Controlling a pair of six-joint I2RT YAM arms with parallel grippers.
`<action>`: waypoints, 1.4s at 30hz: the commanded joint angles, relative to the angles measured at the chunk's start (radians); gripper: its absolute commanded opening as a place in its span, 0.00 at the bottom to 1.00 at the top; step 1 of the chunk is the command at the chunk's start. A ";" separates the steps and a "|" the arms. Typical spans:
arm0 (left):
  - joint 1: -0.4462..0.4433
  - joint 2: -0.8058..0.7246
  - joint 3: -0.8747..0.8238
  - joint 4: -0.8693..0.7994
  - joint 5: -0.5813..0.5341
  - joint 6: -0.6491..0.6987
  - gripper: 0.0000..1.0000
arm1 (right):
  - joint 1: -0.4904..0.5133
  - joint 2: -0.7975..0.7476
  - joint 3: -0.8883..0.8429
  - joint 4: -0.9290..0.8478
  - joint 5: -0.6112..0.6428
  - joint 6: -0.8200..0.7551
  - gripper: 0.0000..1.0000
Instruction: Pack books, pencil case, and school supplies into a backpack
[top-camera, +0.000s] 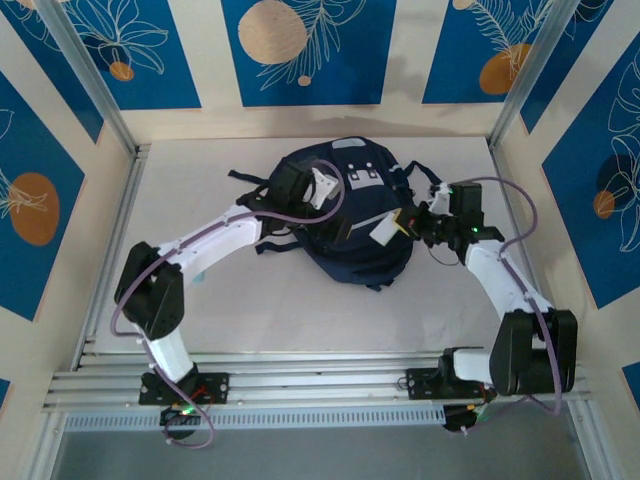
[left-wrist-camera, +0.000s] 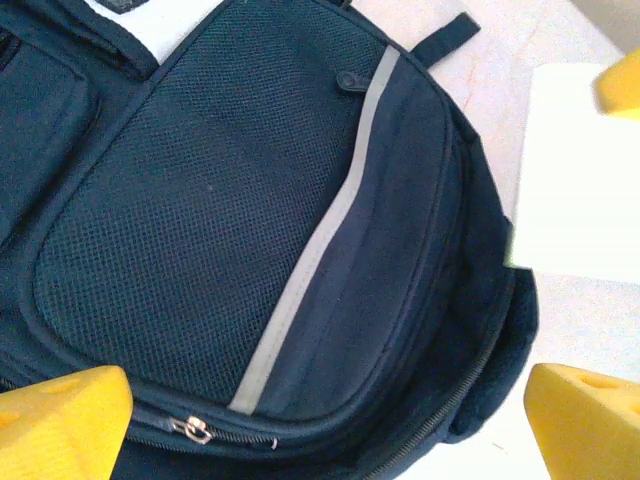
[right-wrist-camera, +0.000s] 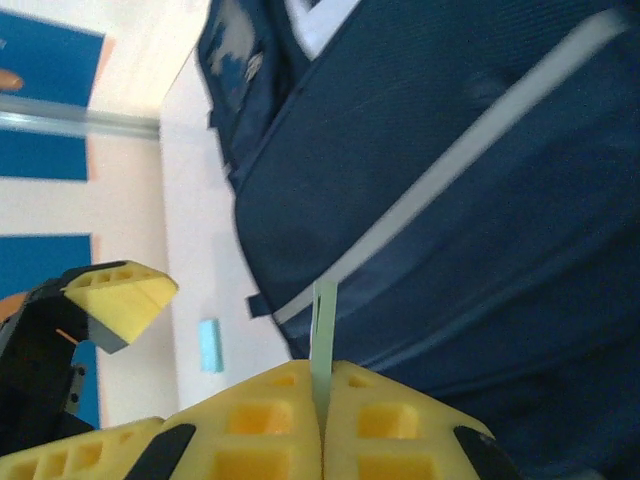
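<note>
The navy backpack lies flat mid-table with its front up, showing a pale grey stripe and a zip pull. My left gripper hovers over the front pocket, open, and nothing sits between its yellow fingertips. My right gripper is at the bag's right side, shut on a thin whitish flat piece seen edge-on. That piece juts toward the bag's edge. A light-blue pad lies on the table off the bag's left side. The books and pencil case are out of view.
Patterned walls and metal posts close in the white table on three sides. Dark straps trail from the bag's left side. A rail frame runs along the near edge by the arm bases.
</note>
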 joint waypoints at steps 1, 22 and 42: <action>-0.041 0.069 0.080 -0.067 -0.049 0.079 1.00 | -0.071 -0.076 -0.021 -0.164 0.093 -0.103 0.00; -0.145 0.479 0.421 -0.245 -0.323 0.256 0.95 | -0.389 -0.221 -0.143 -0.212 -0.058 -0.117 0.00; -0.207 0.437 0.381 -0.313 -0.193 0.242 0.94 | -0.391 -0.235 -0.153 -0.202 -0.074 -0.101 0.00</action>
